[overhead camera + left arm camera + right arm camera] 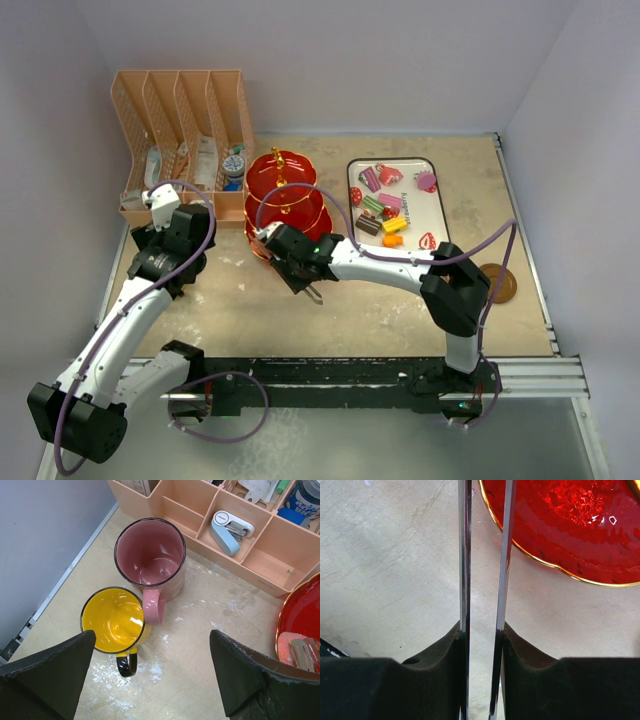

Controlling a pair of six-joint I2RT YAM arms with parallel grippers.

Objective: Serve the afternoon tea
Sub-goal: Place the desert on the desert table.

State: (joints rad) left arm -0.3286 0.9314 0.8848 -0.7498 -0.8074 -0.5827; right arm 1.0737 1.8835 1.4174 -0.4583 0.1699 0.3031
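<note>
Metal tongs [465, 555] in narrow right gripper [482, 640]

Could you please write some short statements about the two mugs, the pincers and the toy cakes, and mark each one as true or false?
1. The pink mug and the yellow mug both stand upright and are empty. True.
2. The left pincer is shut on the yellow mug. False: it is open above the mugs and holds nothing.
3. The right pincer grips the metal tongs. True.
4. All the toy cakes are already on the red stand. False: a group of them lies on the white tray beside the stand.
</note>
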